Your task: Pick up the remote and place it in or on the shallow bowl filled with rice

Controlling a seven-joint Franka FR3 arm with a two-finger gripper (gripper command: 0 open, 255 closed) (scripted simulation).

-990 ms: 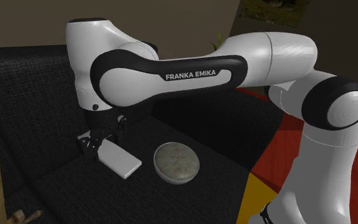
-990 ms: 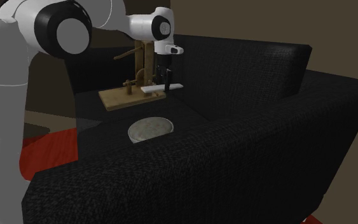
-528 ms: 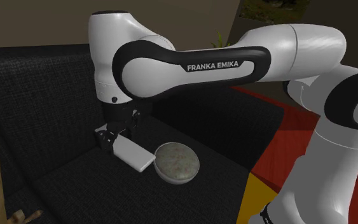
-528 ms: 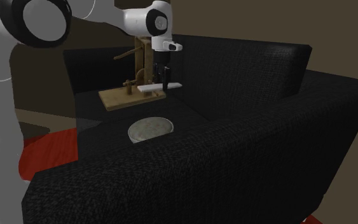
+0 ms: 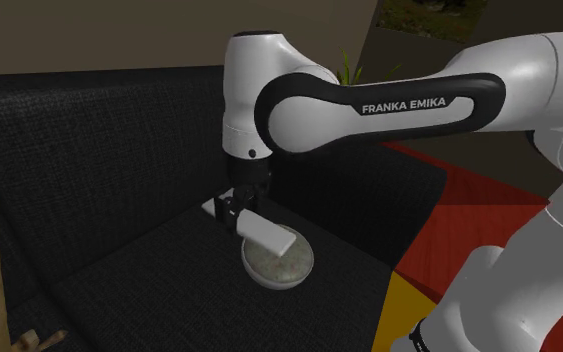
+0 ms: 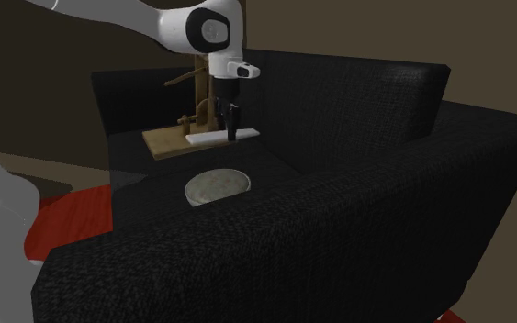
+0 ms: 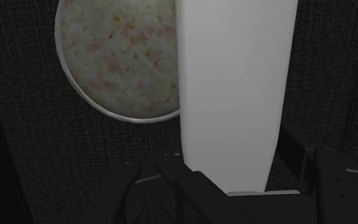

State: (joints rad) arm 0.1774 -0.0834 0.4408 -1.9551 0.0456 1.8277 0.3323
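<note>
I am reading FRANKA EMIKA in white capitals on the dark band of the white arm (image 5: 424,104). The all-black hand (image 5: 237,212) is pinching near the middle of the plain white, flat rectangular remote (image 5: 272,237). The remote is hanging tilted in the air, one end lying across the far left part of the shallow round bowl of speckled rice (image 5: 265,279) in the shoulder view.

The bowl is sitting on the seat of a black woven sofa (image 5: 69,150). Bare cushion is lying open all round it, and the backrest is rising on the far side.

The second exterior view is giving me the height. There the hand (image 6: 233,124) is holding the remote (image 6: 218,139) well above the bowl (image 6: 212,202), in front of a wooden rack (image 6: 185,133) standing farther along the seat.

From the wrist, the remote (image 7: 231,95) is running up from between the fingers (image 7: 171,184) and covering one side of the bowl (image 7: 110,112).
</note>
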